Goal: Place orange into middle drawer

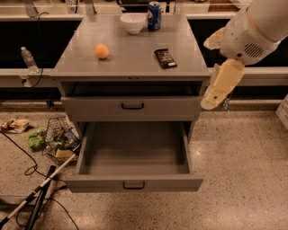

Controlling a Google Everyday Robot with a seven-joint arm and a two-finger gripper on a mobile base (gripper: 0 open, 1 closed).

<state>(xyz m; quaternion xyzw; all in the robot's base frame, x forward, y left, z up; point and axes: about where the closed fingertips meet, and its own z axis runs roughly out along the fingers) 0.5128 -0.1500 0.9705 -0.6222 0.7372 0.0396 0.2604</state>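
The grey counter point(135, 63) tops the cabinet in front of me. Below it the middle drawer point(135, 152) is pulled far out toward me, its long side running left to right and its open mouth facing up. The bare floor of that drawer shows from wall to wall, so there is free room above it. The top drawer point(99, 108) stands out only a little, leaving a dark slot under the counter's front edge. The robot's arm comes in from the upper right. Its tool point(211, 72) hangs off the cabinet's right front corner, beside the counter edge and above the floor, with its cream fingers point(221, 83) apart and gripping nothing. On the floor to the left sits a wire basket point(56, 139) among cables, close to the open drawer's left wall. A white bowl point(133, 22) and a soda can point(154, 9) stand at the counter's back edge. A dark snack packet point(165, 58) lies right of centre. The orange point(101, 50) rests on the left half of the counter, well apart from the tool. It is round with no long axis to speak of, with bare surface all around it and clear of every edge.
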